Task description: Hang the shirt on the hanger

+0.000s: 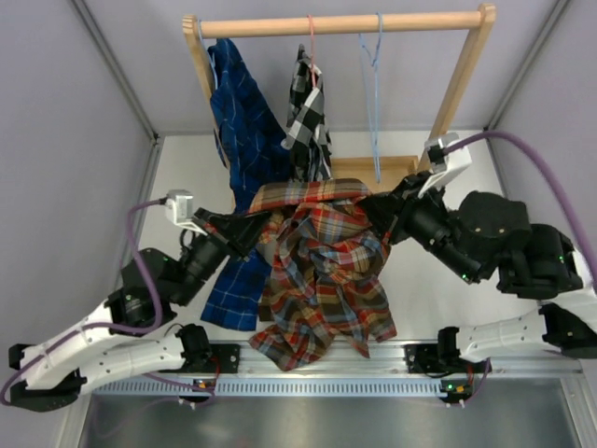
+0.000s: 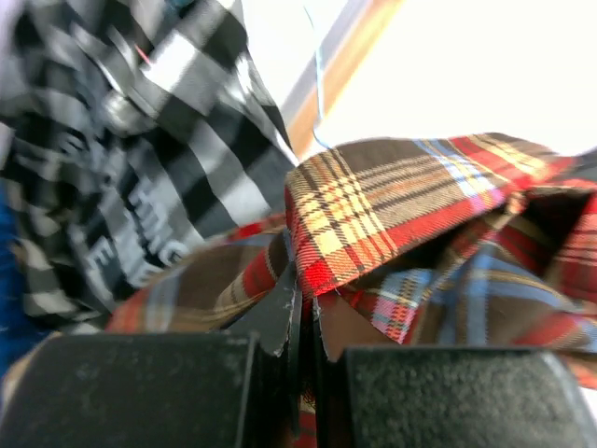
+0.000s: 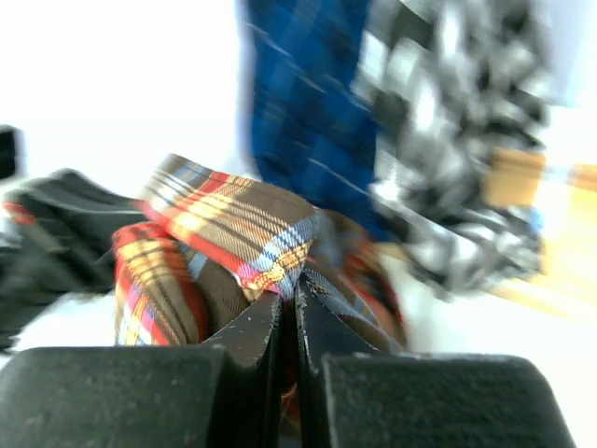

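Now the left hand (image 1: 248, 228) and the right hand (image 1: 376, 209) are each clamped tight on the collar edge of the shirt (image 1: 322, 271), one at either end. The shirt hangs spread between them above the surface (image 1: 422, 303), its tails drooping toward the arm bases. Behind it, the hanger (image 1: 376, 112) hangs from the wooden rail (image 1: 420, 20), right of the black-and-white checked shirt (image 1: 306, 112).
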You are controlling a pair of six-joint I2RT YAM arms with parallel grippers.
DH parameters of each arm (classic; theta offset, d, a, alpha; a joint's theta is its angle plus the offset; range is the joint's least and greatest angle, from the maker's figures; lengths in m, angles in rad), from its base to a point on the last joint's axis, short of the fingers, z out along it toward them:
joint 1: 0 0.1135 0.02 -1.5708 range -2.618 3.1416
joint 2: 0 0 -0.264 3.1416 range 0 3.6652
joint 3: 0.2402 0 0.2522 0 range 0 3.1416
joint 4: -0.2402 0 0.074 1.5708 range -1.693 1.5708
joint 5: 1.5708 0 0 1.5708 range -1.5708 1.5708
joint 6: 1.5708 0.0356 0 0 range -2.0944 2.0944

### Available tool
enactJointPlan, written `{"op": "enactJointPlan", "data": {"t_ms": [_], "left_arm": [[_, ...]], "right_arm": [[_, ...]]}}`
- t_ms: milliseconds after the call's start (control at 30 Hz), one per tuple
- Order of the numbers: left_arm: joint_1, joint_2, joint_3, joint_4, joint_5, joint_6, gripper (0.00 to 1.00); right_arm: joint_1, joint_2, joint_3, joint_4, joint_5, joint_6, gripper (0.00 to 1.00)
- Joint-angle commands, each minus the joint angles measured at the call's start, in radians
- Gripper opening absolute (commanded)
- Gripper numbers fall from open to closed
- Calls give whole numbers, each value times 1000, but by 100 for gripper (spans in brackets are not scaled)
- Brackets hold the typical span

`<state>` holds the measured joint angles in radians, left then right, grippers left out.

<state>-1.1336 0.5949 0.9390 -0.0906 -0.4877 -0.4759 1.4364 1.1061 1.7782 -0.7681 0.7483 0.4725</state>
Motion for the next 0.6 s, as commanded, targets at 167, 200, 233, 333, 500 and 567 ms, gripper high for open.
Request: {"op": "enactJointPlan", "data": {"t_ms": [167,200,233,333,500,567], "left_arm": [[-23,246,-388,300,261,-234,0],[-26,264,-410,324,261,-257,0],[-29,270,-428,356,261,-262,0],[-29,298,-439,309,249,-263,0],[-29,327,-376,184,182,-193,12],[-29,341,-344,178,195,-147,20]], "right_arm": [[-139,-263,-558,-312,20,247,0],[-143,-293,-609,-316,7,261,0],[-146,-320,-690,-336,-4,290,0],[-151,-390,-781,-359,-38,304,0],[-151,-397,-829,-361,-61,305,0],[-151,-382,-833,-361,-50,299,0]]}}
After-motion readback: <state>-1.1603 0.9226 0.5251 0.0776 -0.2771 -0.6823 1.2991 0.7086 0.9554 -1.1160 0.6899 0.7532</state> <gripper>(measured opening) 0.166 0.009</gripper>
